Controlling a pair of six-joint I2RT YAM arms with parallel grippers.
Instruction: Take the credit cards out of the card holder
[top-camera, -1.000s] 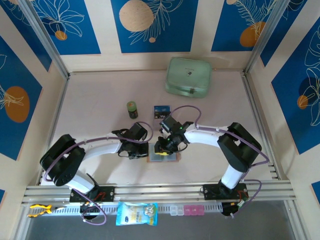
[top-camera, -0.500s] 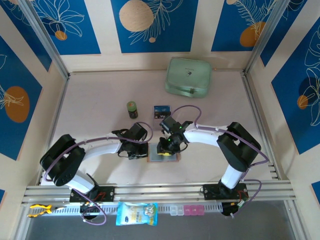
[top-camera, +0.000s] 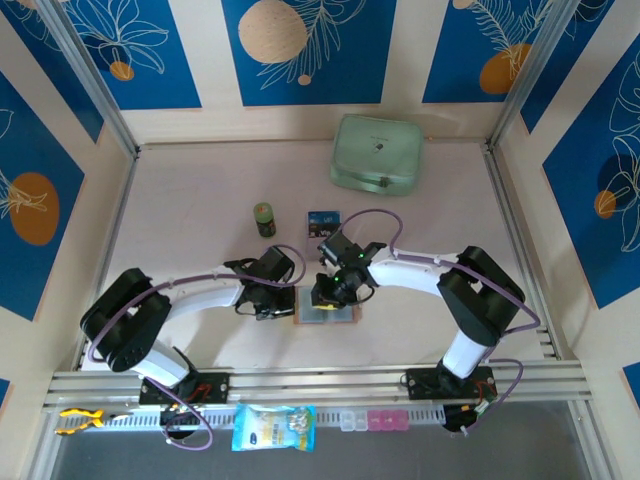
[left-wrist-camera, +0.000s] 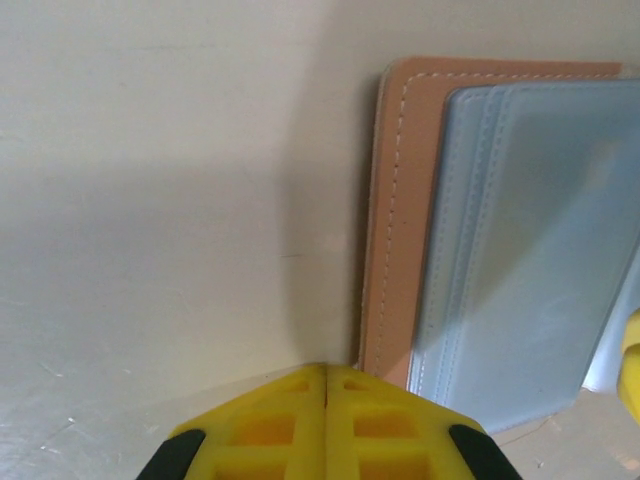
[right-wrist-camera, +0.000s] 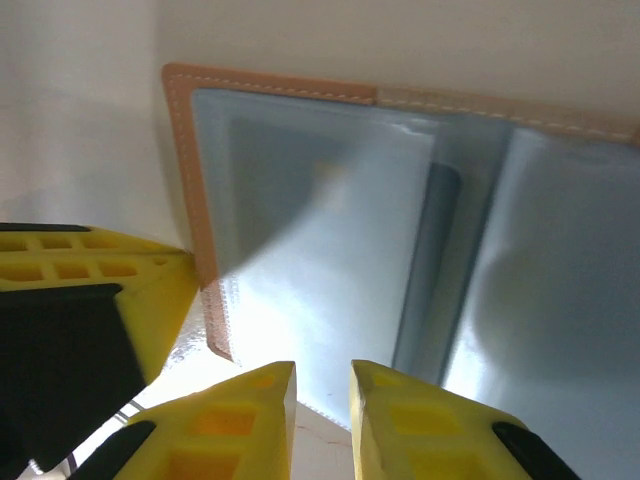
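1. Okay, right claw (right-wrist-camera: 320, 378) first: down low over the near edge of the card holder (right-wrist-camera: 300, 200), fingers just a narrow slit apart, nothing visibly pinched in that slit. Can't tell whether the tips actually touch the pocket.
2. Left claw (left-wrist-camera: 326, 375): pressed fully together, empty, tip parked right at the near left corner of the tan cover. Touching or just beside, hard to say.
3. Card holder lying open and flat on the table (top-camera: 200, 230), about midway between the two arms, grey pockets face up, tan stitched border showing around them.
4. Darker grey strip (right-wrist-camera: 432, 260) tucked beside the fold in the right wrist view. Could be a card edge, can't tell.
5. One dark blue credit card (top-camera: 322, 220) flat on the table beyond the holder, apart from it, near a small green can (top-camera: 263, 219).
6. Crowding-wise: both claws jammed in at the same left half of the holder, left one showing up as a yellow-and-black block just beside the right one's fingers.
7. Further back, mint-green case (top-camera: 378, 152) near the far wall, well apart from the holder. Blue packet (top-camera: 273, 427) down on the front rail.
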